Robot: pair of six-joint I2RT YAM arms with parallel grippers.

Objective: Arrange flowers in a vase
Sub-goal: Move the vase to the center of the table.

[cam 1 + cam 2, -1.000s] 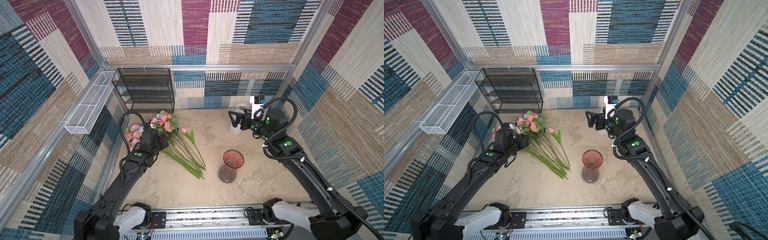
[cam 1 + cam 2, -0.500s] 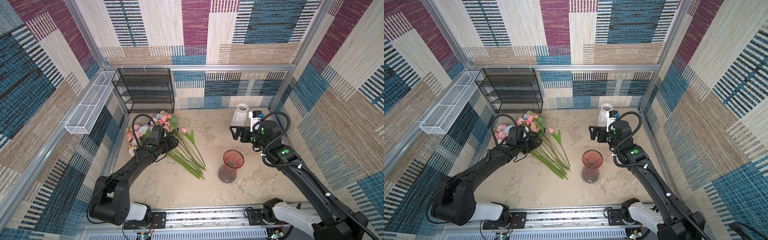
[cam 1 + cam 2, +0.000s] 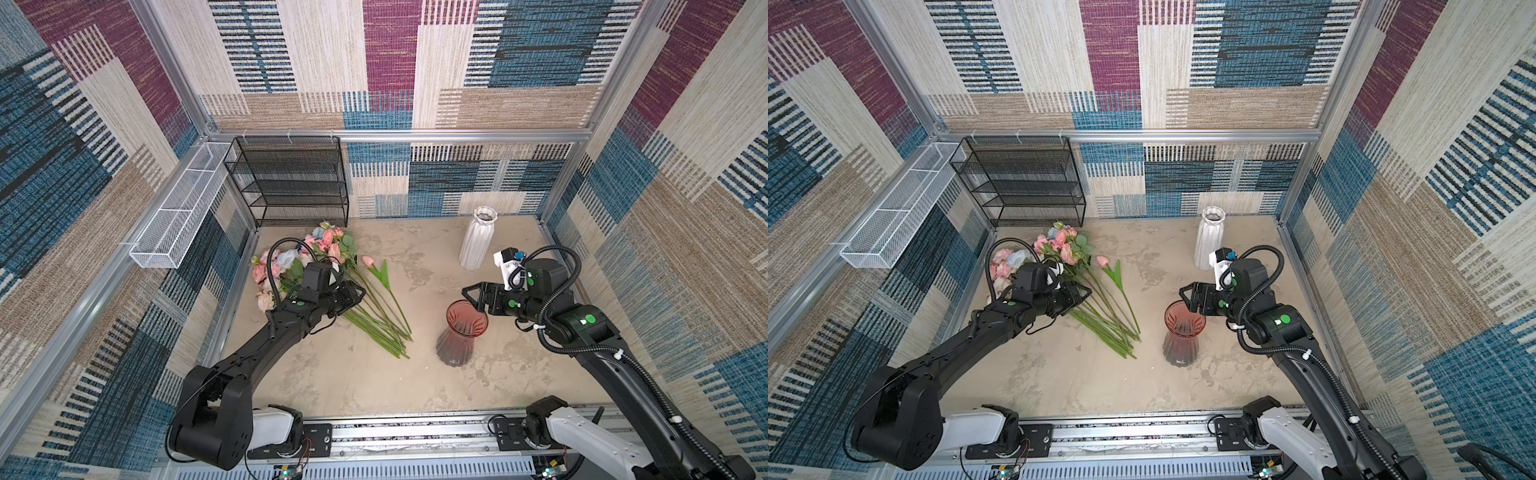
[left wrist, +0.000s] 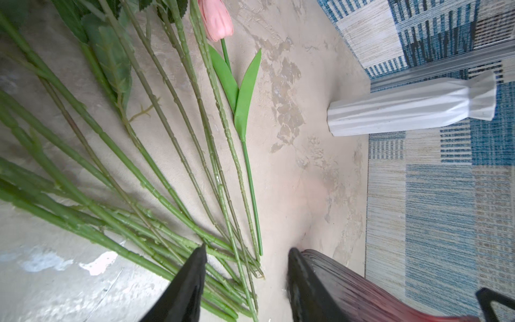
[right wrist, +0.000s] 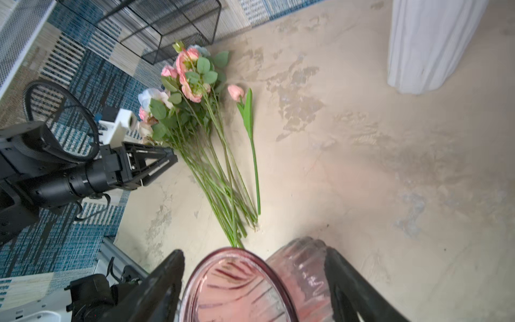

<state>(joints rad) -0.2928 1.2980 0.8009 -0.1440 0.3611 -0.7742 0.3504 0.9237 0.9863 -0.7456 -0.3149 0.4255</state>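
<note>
Red glass vase [image 3: 461,332] now has the right gripper [image 5: 253,252] astride its rim, come from the white vase [image 3: 478,241], probably to steady it; whether it grips I cannot tell. Left gripper [image 4: 247,248] hangs unclenched above the flowers [image 3: 328,249] near the table's [image 3: 332,382] left edge.

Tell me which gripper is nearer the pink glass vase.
Right. The right gripper sits at the rim of the pink vase, its jaws on either side of it. The left gripper is off to the side, over the flower stems, apart from the vase.
</note>
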